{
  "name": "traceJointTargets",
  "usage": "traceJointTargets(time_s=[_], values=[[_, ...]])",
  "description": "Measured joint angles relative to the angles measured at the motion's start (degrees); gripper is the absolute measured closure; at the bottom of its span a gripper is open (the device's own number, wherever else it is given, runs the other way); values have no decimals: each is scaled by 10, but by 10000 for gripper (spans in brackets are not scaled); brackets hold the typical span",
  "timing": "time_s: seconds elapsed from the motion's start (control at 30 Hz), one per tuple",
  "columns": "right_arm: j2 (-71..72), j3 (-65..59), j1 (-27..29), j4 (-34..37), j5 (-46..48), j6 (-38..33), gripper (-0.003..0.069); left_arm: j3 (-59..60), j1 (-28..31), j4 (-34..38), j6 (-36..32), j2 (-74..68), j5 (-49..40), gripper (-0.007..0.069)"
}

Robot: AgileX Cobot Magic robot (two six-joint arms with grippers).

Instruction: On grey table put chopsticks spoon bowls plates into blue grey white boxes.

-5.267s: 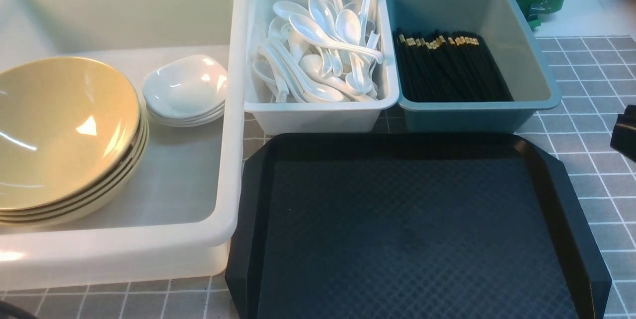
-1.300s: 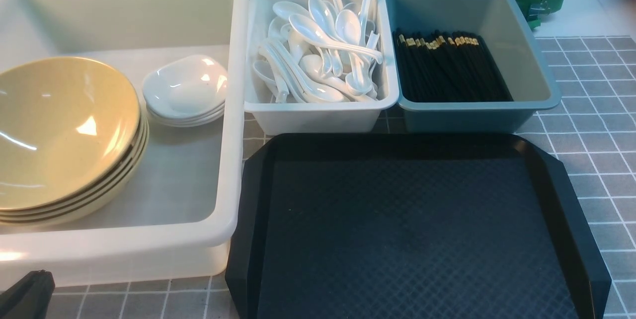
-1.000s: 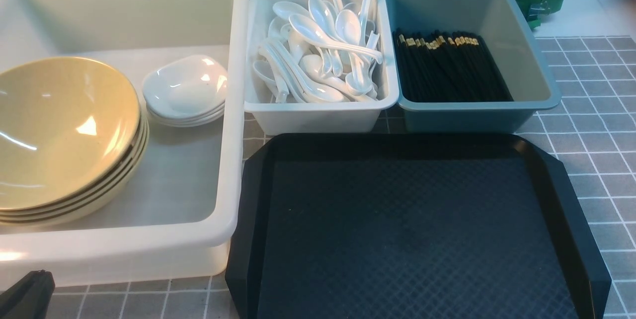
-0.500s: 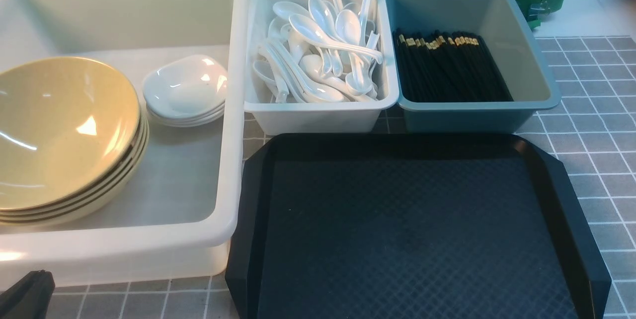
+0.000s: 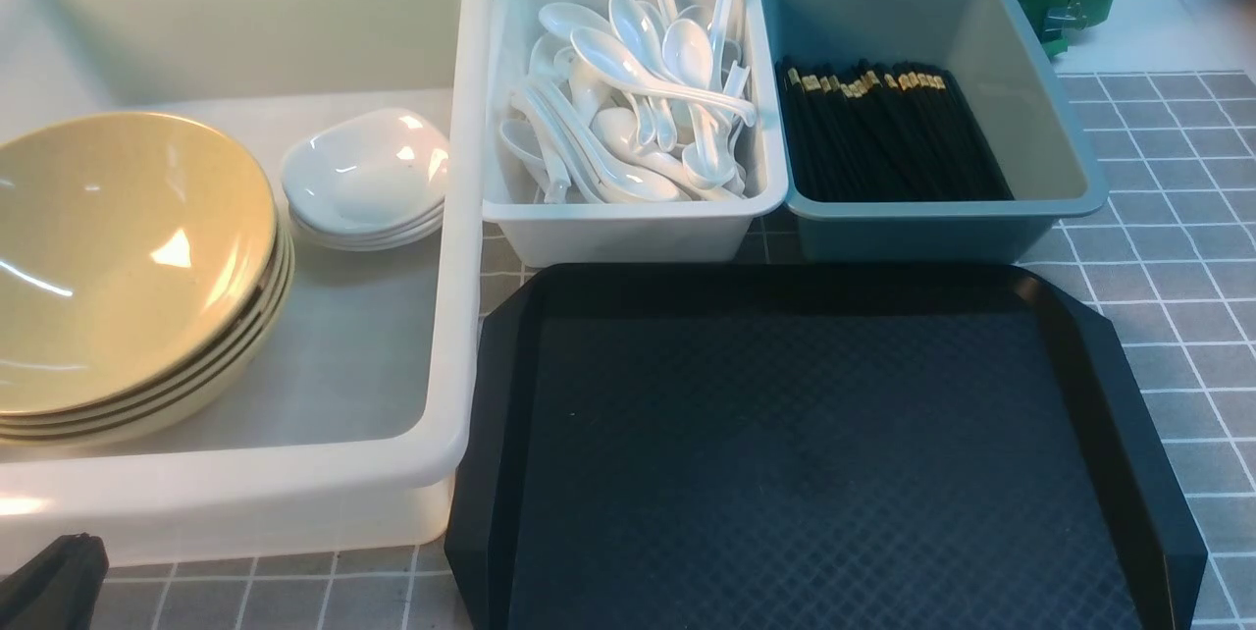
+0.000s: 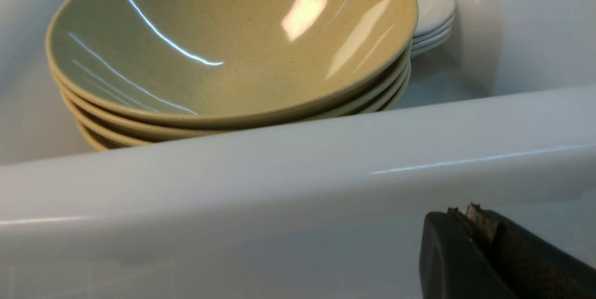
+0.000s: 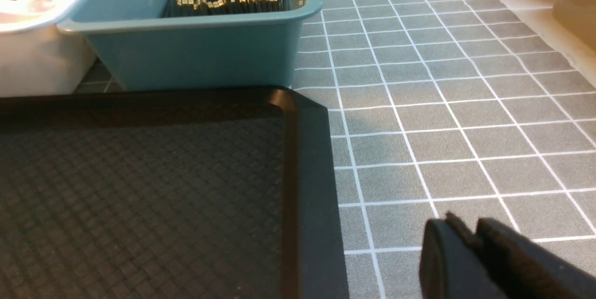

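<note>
Everything was already sorted by kind: bowls (image 5: 118, 257) and plates (image 5: 365, 177) stacked in the large tub (image 5: 461, 218), spoons (image 5: 628, 100) in the white bin (image 5: 628, 230), chopsticks (image 5: 883, 130) in the blue-grey bin (image 5: 922, 236). Both jaws sat empty, the left (image 6: 470, 224) closed and the right part open.

chopsticks (image 7: 228, 2) in blue-grey bin (image 7: 195, 52) | black tray (image 7: 139, 187) on grey table (image 7: 442, 103)

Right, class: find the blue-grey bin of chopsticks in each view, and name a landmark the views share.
Front view: blue-grey bin at the far right, behind the black tray.
Left wrist view: not in it.
Right wrist view: blue-grey bin beyond the tray's corner.
Shared landmark: the black tray, in the front and right wrist views only.
</note>
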State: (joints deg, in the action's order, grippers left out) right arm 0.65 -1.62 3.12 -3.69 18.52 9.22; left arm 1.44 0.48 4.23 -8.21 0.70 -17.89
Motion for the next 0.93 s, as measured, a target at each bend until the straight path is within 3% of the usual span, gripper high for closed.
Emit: traceJointTargets(time_s=[0.93], values=[[0, 0, 0, 0, 0, 0, 521, 0, 0, 0, 0, 0, -1, 636]])
